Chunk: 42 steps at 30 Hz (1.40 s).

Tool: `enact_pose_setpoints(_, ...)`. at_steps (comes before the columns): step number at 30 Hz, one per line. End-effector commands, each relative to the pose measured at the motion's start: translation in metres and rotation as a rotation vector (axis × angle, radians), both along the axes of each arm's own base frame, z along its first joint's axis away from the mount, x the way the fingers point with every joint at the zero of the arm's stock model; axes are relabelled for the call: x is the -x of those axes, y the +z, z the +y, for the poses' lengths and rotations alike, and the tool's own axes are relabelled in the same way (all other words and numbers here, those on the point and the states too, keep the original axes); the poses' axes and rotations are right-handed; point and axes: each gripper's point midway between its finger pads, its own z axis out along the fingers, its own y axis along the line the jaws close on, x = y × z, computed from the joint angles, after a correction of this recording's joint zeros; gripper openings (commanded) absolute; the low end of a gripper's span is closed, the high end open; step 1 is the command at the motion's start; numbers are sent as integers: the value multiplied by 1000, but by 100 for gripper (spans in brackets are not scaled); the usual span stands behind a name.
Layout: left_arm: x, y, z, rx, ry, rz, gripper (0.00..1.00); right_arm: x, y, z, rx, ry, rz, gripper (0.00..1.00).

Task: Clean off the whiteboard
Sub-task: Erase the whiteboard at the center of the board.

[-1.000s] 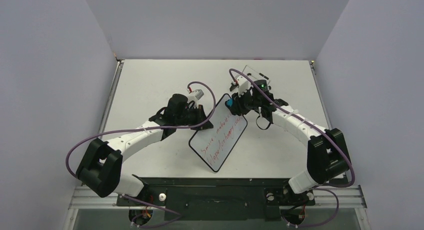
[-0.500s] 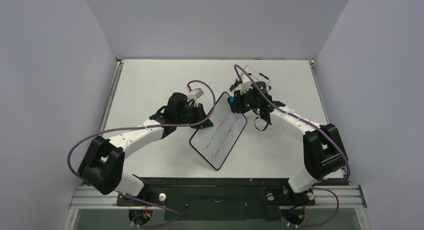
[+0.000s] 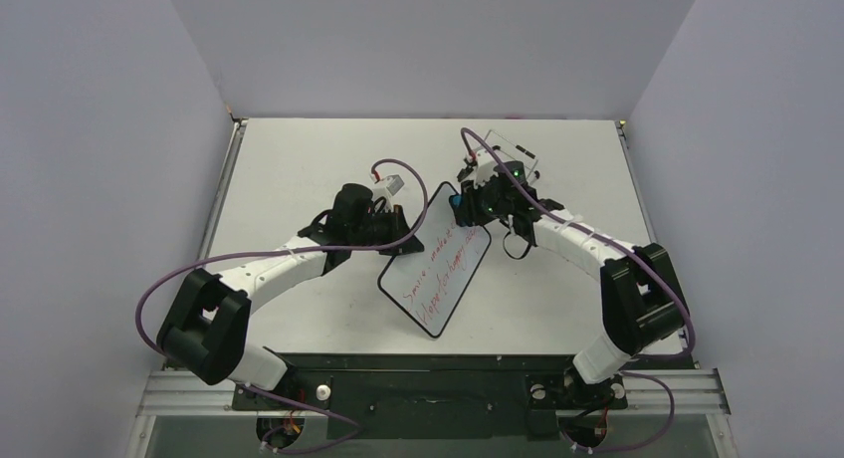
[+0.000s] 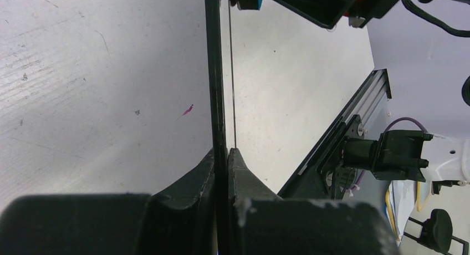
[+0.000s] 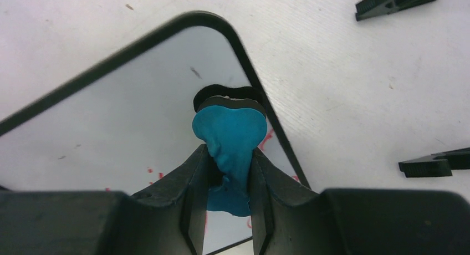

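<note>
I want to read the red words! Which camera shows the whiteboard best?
The top camera: most of the whiteboard's face shows there, with most of the red writing. The left wrist camera sees only its thin edge. The right wrist camera shows just one corner, next to the blue eraser.

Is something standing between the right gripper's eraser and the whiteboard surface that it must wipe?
Nothing visible does. The blue eraser, held in the jaws of the right gripper, appears to touch the whiteboard near its far corner. Most of the red writing lies uncovered.
</note>
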Motion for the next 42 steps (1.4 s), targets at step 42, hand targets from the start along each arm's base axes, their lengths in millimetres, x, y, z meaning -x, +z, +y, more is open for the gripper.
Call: enact_pose_setpoints(42, -41, 26, 7, 171, -35, 16, 0, 145, 8, 84, 414, 861, -344, 0)
